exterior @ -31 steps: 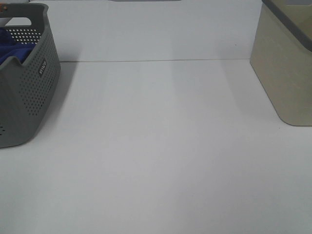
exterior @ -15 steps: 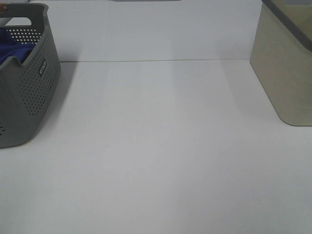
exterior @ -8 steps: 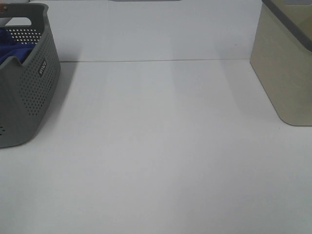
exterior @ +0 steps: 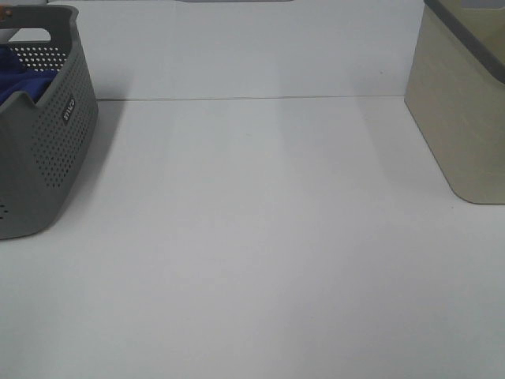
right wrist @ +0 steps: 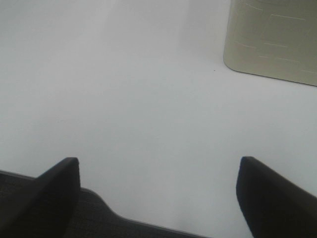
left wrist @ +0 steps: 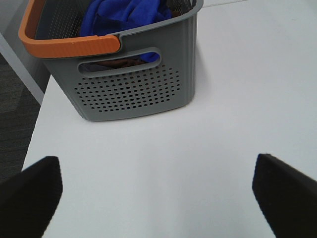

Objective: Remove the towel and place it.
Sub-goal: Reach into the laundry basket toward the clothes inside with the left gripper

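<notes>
While neither arm shows in the high view, we see each gripper from its own wrist camera. Nearest to us, the left gripper (left wrist: 158,198) has its black fingers (left wrist: 32,196) spread wide, with only bare white table (exterior: 260,253) between them; it grips nothing. The right gripper (right wrist: 158,196) is likewise spread wide and empty, hovering by the table's edge, where a dark surface shows past it. Further on from the left gripper stands the grey basket (left wrist: 133,91), perforated, with a slot handle in its end wall and an orange rim (left wrist: 69,45) above that slot. The towel (left wrist: 124,15) lies bunched inside the basket, deep blue, its folds reaching up near the rim. In the high view the basket sits at the table's left side. Well apart from it, on the far right, stands a beige bin (exterior: 461,118) with a grey rim, ahead of the right gripper. Behind both runs a white back wall (exterior: 252,47).
</notes>
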Controlling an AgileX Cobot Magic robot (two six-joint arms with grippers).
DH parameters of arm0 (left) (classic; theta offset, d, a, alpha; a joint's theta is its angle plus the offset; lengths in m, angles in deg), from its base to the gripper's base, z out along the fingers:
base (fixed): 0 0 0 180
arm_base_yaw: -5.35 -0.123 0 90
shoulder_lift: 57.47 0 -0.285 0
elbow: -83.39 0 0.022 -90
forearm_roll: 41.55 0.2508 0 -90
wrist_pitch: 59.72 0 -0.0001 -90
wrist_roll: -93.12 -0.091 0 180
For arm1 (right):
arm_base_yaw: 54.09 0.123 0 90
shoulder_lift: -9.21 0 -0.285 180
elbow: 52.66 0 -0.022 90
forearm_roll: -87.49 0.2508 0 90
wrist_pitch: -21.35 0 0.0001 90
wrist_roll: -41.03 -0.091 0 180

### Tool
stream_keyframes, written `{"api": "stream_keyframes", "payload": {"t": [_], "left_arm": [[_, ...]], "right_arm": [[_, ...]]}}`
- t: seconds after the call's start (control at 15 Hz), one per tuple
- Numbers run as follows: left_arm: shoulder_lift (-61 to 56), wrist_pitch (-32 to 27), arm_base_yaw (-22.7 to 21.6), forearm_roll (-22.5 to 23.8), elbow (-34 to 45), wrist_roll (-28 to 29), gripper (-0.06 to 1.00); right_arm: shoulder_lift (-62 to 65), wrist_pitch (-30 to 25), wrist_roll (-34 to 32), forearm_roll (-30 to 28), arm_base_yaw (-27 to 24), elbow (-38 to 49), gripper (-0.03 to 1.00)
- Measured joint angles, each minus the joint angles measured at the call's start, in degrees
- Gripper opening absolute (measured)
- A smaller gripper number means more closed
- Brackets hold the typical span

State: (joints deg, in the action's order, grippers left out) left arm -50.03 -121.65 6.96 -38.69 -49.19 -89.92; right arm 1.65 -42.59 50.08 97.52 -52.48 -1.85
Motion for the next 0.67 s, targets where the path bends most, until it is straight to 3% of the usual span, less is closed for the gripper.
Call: {"api": "stream_keyframes", "payload": {"t": [0.67], "left_arm": [[0.0, 0.0, 0.0, 0.0, 0.0, 0.0, 0.99]], "right_arm": [[0.0, 0.0, 0.0, 0.0, 0.0, 0.0, 0.83]]}}
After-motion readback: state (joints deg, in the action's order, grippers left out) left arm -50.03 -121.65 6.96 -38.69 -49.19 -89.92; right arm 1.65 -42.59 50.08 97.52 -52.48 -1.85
